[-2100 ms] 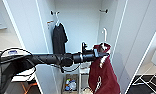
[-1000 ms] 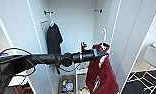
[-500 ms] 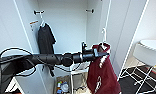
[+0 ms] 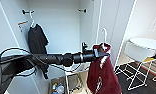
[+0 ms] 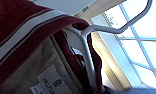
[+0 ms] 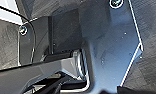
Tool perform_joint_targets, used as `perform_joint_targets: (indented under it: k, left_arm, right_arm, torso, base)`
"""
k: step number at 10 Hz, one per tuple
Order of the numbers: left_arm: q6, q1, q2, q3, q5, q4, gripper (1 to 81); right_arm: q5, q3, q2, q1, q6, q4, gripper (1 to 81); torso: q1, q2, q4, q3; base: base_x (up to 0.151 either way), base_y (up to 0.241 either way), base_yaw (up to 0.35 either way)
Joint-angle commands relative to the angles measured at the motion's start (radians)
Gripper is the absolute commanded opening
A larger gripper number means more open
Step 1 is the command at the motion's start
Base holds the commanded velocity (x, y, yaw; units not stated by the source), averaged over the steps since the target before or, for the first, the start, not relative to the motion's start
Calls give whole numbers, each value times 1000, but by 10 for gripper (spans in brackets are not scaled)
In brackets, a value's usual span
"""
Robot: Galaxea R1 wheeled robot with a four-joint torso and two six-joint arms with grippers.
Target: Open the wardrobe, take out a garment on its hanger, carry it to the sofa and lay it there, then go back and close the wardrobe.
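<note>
The long black left arm point(image 4: 54, 59) reaches level across the head view, cables looping off its near end, and its left gripper point(image 4: 103, 53) is clamped at the collar of the maroon varsity jacket point(image 4: 104, 75), just below the thin white hanger hook point(image 4: 104, 33).

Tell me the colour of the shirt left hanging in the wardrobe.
Plain dark grey-black shirt, clearest in the head view.

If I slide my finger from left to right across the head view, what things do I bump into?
dark shirt → box of colourful things on the wardrobe floor → left gripper holding the maroon jacket on its white hanger → white round table
</note>
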Motion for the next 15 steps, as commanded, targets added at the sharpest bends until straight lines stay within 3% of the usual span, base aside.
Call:
perform_joint_targets:
  k: [1, 15]
  left_arm:
    - [20, -197, 4, 29, -91, 39, 10]
    - [20, -202, 29, 33, -89, 39, 10]
  right_arm:
    - [-52, 2, 2, 30, 0, 8, 811]
    - [-52, 2, 0, 33, 0, 9, 811]
  torso:
    - [0, 0, 0, 0]
    - [0, 0, 0, 0]
  base:
    - [0, 0, -197]
    - [0, 0, -198]
